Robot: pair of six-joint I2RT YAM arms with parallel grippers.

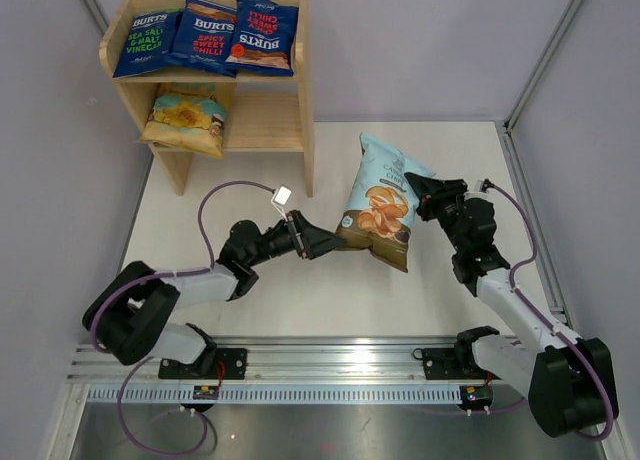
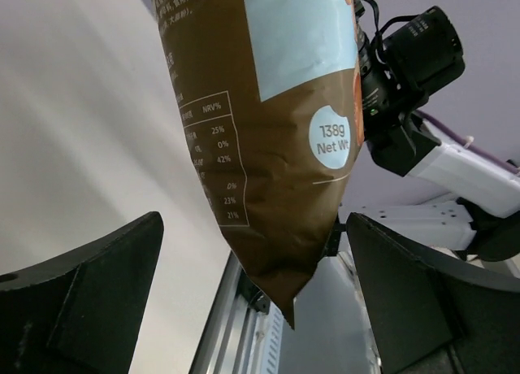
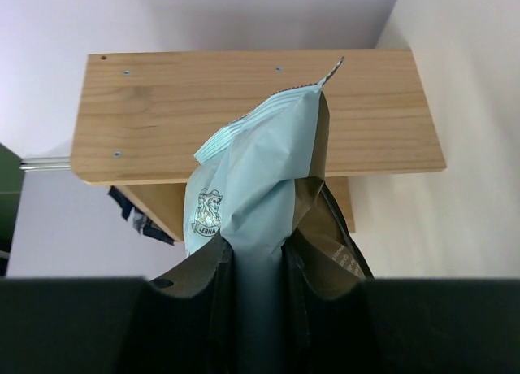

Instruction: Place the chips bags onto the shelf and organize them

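Right fingers (image 3: 199,297) clamp the Cassava bag's (image 1: 380,205) edge; left fingers (image 2: 97,293) spread, seemingly clear.

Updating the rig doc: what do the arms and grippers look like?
Both the left arm and right arm have white links, bulky black joints and black bases. A purple cable loops along each. The left gripper and right gripper are black, with broad wedge-shaped fingers.
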